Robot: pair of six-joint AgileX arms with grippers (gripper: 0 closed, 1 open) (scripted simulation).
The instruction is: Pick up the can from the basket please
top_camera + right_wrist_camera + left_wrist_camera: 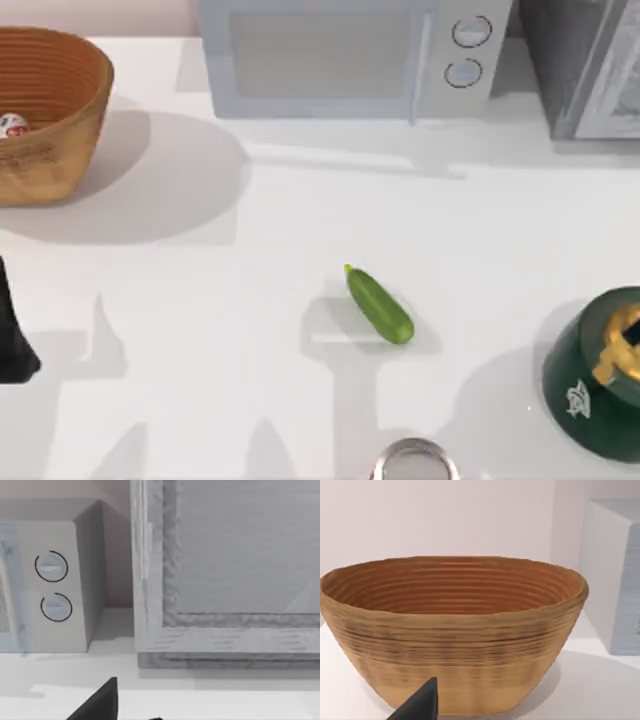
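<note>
Hovering low, left gripper (420,705) faces the basket (455,645).

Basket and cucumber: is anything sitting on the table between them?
No. In the top view, only bare white table and shadow lie between the basket and the cucumber.

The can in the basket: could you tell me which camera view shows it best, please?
The top view: the can lies inside the basket, at the picture's left edge. The left wrist view faces the basket's side and ribbed inner wall, no can. The right wrist view faces the grey cabinet.
</note>
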